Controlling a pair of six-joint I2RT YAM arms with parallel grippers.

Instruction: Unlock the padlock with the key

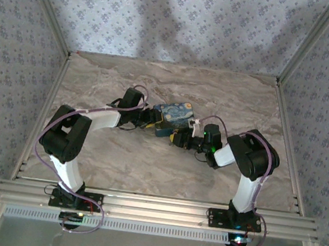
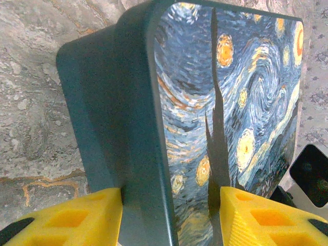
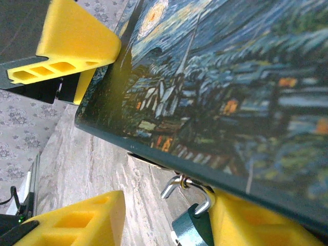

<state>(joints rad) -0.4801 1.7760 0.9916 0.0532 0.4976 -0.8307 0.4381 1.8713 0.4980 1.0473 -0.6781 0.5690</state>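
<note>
Clamps painted box (image 2: 230, 102) from 9 o'clock with left tool (image 2: 171, 205); holds right tool (image 3: 164, 215) released, astride padlock (image 3: 188, 231) hanging off box edge at 5 o'clock.

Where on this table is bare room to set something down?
Bare: the far strip of table between the box and the back wall; the near strip between the box and the metal rail. Crowded: the middle, where the left gripper and right gripper meet at the box.
</note>
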